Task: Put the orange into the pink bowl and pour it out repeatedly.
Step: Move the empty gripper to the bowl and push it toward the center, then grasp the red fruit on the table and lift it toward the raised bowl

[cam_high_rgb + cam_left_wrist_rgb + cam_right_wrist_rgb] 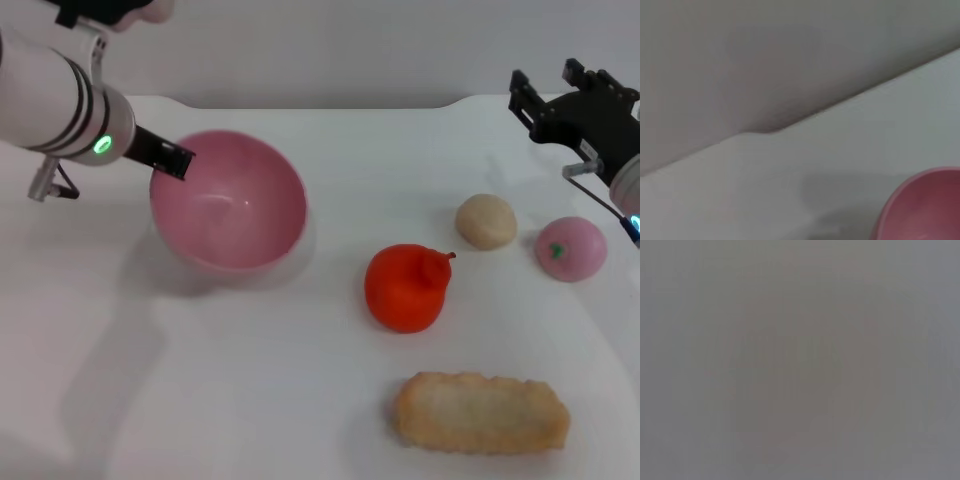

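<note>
Head view shows a white counter [250,400] with a rounded far edge against a plain pale wall. The pink bowl [228,200] sits toward the far left corner, tipped so its empty inside faces the camera. The left pincer [165,155] meets the bowl's left rim, one dark finger lying over the rim; whether it grips the rim I cannot tell. The orange [405,288] lies on the counter near the middle, well apart from the bowl, its stem pointing right. Beyond it to the right rest a beige round lump [486,221] and a pink ball with a green mark [570,248], just beside each other. A breaded cutlet-like piece [480,412] lies near the front edge. The right pincer [560,95] hovers over the far right corner, its fingers parted and empty.

Left wrist view catches part of the pink bowl [922,207] on the white counter, its notched far edge and the grey wall behind.

Right wrist view is a featureless grey.
</note>
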Robot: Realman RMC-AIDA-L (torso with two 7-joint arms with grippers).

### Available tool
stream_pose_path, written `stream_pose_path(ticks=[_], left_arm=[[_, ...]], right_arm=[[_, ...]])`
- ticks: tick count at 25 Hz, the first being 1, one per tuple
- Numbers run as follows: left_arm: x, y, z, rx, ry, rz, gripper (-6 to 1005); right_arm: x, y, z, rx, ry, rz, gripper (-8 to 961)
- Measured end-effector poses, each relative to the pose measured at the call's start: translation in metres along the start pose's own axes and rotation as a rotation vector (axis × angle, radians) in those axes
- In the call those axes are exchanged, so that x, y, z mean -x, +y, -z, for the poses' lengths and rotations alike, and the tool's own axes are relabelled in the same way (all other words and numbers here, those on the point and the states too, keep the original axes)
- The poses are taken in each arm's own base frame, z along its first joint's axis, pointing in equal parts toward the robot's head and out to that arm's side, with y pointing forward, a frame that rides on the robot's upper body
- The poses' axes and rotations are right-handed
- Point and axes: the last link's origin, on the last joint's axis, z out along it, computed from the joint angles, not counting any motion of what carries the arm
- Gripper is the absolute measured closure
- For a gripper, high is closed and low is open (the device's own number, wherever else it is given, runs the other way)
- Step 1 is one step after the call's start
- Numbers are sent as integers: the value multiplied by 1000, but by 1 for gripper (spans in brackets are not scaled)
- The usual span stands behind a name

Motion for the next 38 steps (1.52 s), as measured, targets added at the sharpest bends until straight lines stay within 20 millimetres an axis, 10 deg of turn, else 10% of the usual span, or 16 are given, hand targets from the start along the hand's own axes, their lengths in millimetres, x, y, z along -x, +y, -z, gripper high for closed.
stream_pose_path(ticks=[17, 38], left_arm=[[-34, -32, 10, -83, 114, 26, 955], [-41, -32, 3, -79, 114, -5, 955]], right_arm=[[47, 73, 5, 190, 543, 120, 385], [-2, 89, 7, 209, 772, 1, 391]])
